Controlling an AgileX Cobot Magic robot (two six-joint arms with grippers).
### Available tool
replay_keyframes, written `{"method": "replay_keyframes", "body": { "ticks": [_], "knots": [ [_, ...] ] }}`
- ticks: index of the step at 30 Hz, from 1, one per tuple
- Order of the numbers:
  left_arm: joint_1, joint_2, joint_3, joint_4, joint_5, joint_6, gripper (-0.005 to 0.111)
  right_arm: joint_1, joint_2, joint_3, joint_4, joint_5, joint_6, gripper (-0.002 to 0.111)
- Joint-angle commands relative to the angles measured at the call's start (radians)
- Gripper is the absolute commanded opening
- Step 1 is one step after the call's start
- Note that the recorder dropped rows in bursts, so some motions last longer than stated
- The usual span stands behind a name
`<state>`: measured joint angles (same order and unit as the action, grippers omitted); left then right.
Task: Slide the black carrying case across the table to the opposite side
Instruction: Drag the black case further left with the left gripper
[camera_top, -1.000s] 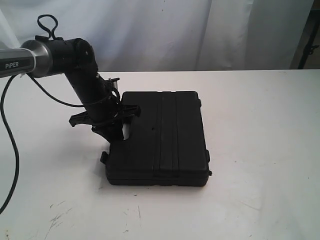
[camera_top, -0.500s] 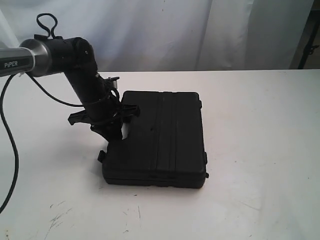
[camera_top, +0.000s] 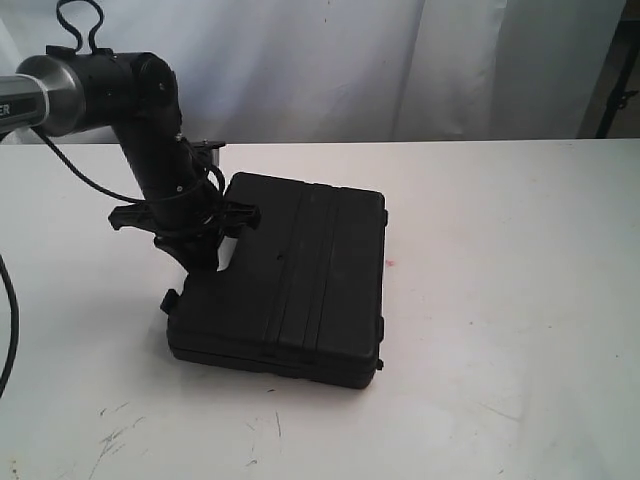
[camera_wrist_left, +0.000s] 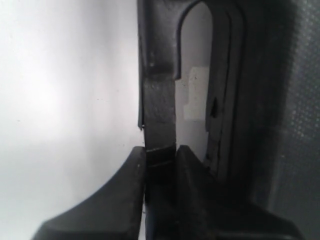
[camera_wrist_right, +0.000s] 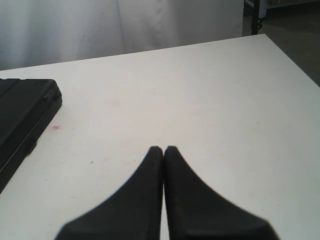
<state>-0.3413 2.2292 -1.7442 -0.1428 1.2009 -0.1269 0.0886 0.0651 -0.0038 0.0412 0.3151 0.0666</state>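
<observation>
The black carrying case (camera_top: 285, 280) lies flat on the white table (camera_top: 500, 300), left of centre and turned slightly askew. My left gripper (camera_top: 205, 255) reaches down at the case's left edge and is shut on its handle (camera_wrist_left: 160, 125), which runs between the two fingers in the left wrist view. The case body (camera_wrist_left: 285, 125) fills one side of that view. My right gripper (camera_wrist_right: 163, 149) is shut with nothing in it, hovering over bare table; a corner of the case (camera_wrist_right: 25, 117) shows beside it. The right arm is outside the exterior view.
A white curtain (camera_top: 400, 60) hangs behind the table's far edge. Dark scuff marks (camera_top: 115, 435) lie near the front left. A small pink spot (camera_top: 391, 264) marks the table right of the case. A dark stand (camera_top: 615, 100) is at the far right.
The left gripper has pulled the case leftward by its handle. The case has also rotated a little, its near end swinging left. The pink spot is now uncovered.
</observation>
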Motion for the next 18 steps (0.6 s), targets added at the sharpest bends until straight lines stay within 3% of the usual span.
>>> {"method": "replay_keyframes", "body": {
  "ticks": [1, 9, 18],
  "knots": [
    [0.0, -0.03, -0.005, 0.057, 0.02, -0.025, 0.0, -0.007, -0.006, 0.004, 0.002, -0.006, -0.006, 0.0],
    [0.016, -0.055, -0.005, 0.105, 0.02, -0.051, 0.0, -0.007, -0.006, 0.004, 0.002, -0.006, -0.006, 0.0],
    [0.083, -0.085, -0.005, 0.1, 0.02, -0.055, 0.0, -0.007, -0.006, 0.004, 0.002, -0.006, -0.006, 0.0]
  ]
}}
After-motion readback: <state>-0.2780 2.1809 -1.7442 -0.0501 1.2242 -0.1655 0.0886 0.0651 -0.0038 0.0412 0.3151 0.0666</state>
